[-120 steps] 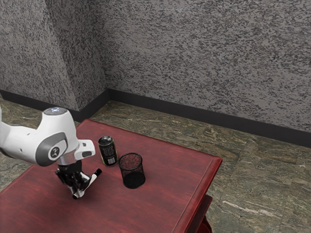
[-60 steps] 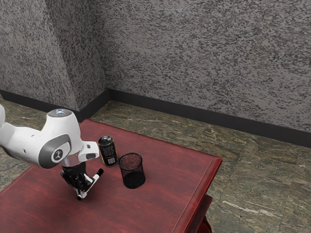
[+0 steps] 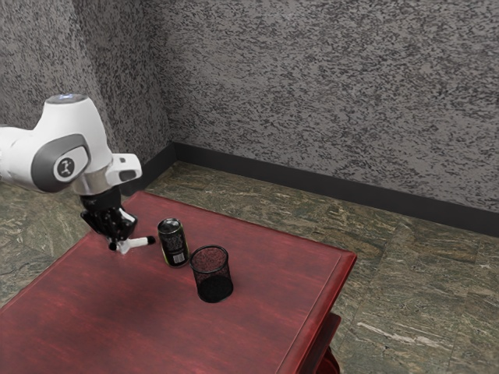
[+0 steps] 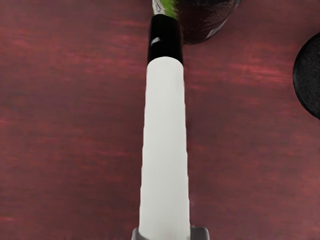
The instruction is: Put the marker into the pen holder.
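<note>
Red tabletop (image 3: 273,273) below, my gripper (image 3: 121,245) is clasping the marker (image 3: 139,243); I'm wanting it vertical above the pen holder (image 3: 214,288).

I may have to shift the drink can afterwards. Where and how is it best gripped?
Probably by the upper body of the drink can, from above: it is round and stands upright, and the mesh pen holder close beside it crowds that side.

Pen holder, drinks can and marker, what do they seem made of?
The pen holder looks like black metal mesh: the red table shows through its wall, though plastic is possible. The drinks can seems glossy metal, going by its greyish top and printed dark side. The marker looks like matte white plastic; its black end is glossier, catching a highlight.
</note>
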